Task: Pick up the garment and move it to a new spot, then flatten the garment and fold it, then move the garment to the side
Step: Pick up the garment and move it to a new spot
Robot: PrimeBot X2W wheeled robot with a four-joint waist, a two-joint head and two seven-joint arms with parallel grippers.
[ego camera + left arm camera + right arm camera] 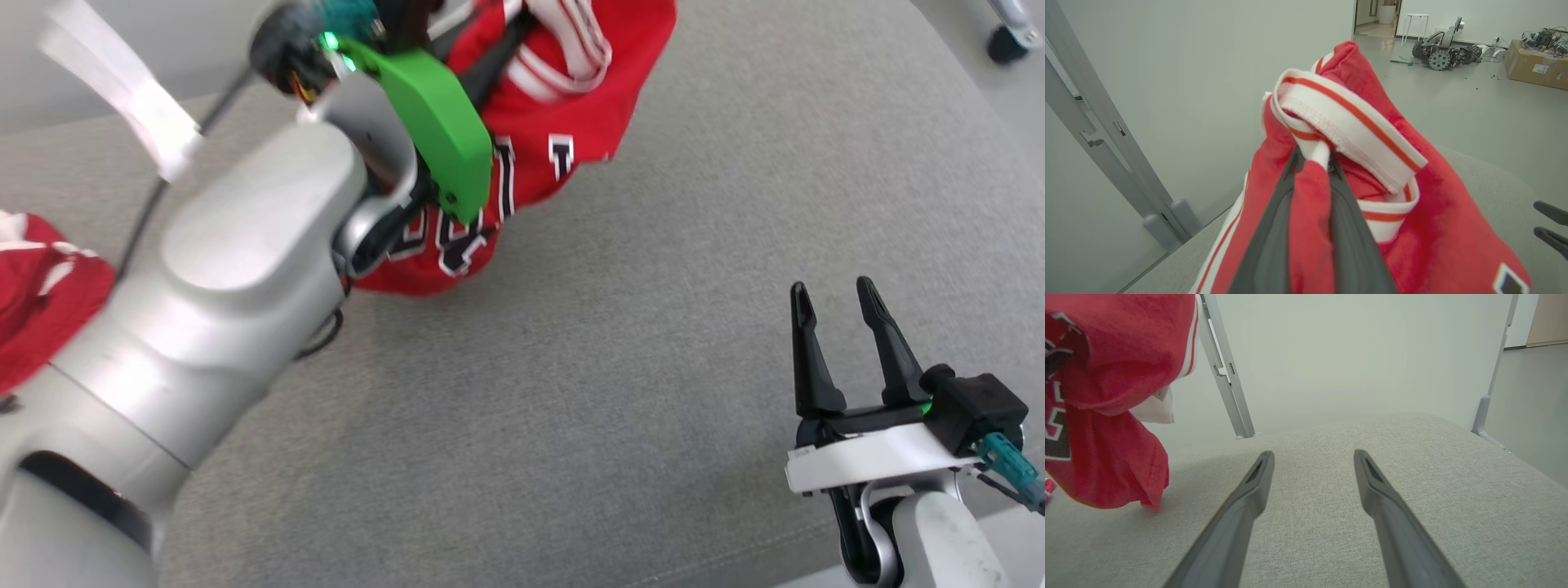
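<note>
The garment (571,122) is a red jersey with white and red striped trim and black and white lettering. It hangs lifted above the grey cushion, and its lower hem is clear of the surface in the right wrist view (1114,375). My left gripper (1312,161) is shut on a fold of red cloth and white trim (1347,118). The left wrist, with its green cover (441,122), is raised at the top of the head view. My right gripper (837,298) stands open and empty at the lower right, low over the cushion (1312,455), well clear of the jersey.
A grey fabric cushion (612,367) spreads under both arms. More red cloth (41,294) lies at the left edge. Grey frame posts (1224,375) and a pale wall stand behind. On the floor beyond are a wheeled machine (1443,51) and a cardboard box (1537,63).
</note>
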